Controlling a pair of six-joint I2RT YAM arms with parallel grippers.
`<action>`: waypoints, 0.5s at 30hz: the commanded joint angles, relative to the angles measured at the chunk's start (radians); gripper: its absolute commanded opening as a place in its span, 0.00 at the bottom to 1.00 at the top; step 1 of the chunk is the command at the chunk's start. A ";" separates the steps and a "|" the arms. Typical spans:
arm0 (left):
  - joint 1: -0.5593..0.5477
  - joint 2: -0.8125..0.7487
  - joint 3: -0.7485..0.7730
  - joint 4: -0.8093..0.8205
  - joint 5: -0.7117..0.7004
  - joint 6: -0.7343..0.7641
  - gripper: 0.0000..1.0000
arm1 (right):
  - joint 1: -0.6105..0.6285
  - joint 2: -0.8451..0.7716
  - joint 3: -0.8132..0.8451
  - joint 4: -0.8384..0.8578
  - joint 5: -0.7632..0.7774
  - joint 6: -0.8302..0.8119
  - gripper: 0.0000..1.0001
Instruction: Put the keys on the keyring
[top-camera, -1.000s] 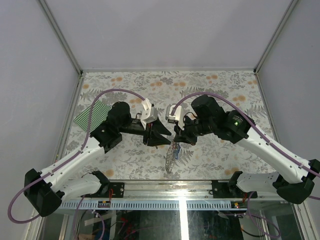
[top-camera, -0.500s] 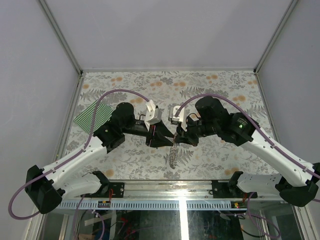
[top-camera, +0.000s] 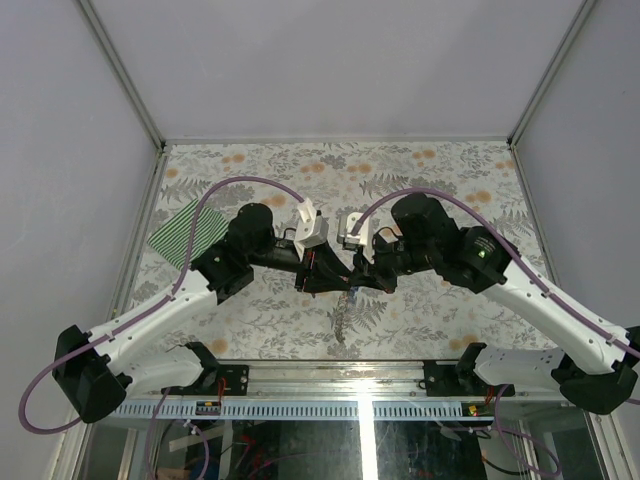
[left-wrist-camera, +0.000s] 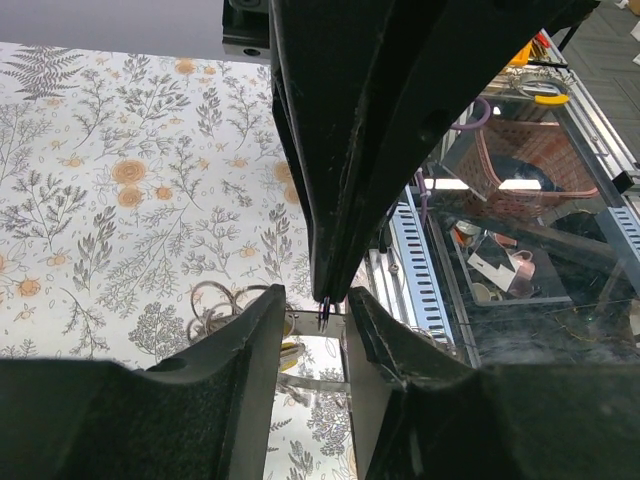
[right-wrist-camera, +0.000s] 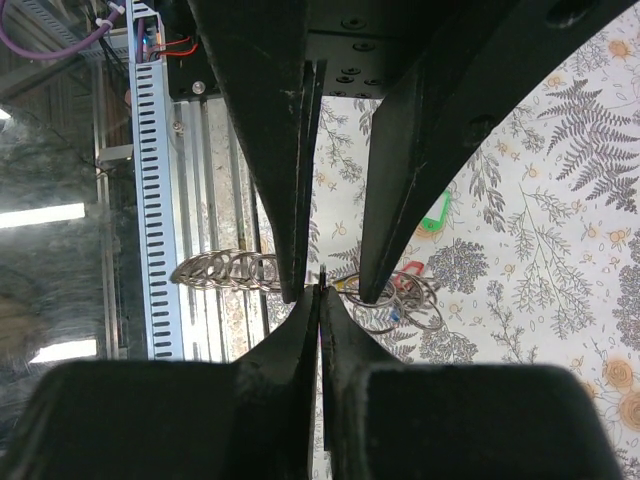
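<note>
From overhead, my left arm reaches in from 7 o'clock and my right from 5 o'clock, both bent at the elbow so the wrists meet nose to nose just near of the table's middle.

The left gripper (left-wrist-camera: 317, 300) stands at a narrow gap, its two fingers straddling the tip of the right gripper (right-wrist-camera: 321, 300) without closing on it. The right gripper is pinched fully together on a thin sliver of metal that belongs to the keyring (right-wrist-camera: 228, 270). The chain's loops and rings trail off both sides of that tip and, seen from above, hang toward 6 o'clock of the meeting point. A green key (right-wrist-camera: 432, 218) shows among the rings at about 2 o'clock of the right fingertips; I cannot tell whether it is threaded on.

The table (top-camera: 420, 180) wears a grey fern-and-orange-flower print. A green-and-white striped cloth (top-camera: 185, 232) lies at 10 o'clock near the left edge. Plain grey walls (top-camera: 320, 60) close in three sides.
</note>
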 joint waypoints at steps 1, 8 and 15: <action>-0.007 0.001 0.039 0.019 -0.009 0.024 0.31 | 0.001 -0.046 0.012 0.067 -0.021 -0.011 0.00; -0.008 0.001 0.052 0.000 -0.008 0.041 0.31 | 0.000 -0.058 0.010 0.058 0.001 -0.015 0.00; -0.007 0.005 0.067 -0.016 0.005 0.059 0.29 | 0.000 -0.068 0.009 0.060 0.003 -0.010 0.00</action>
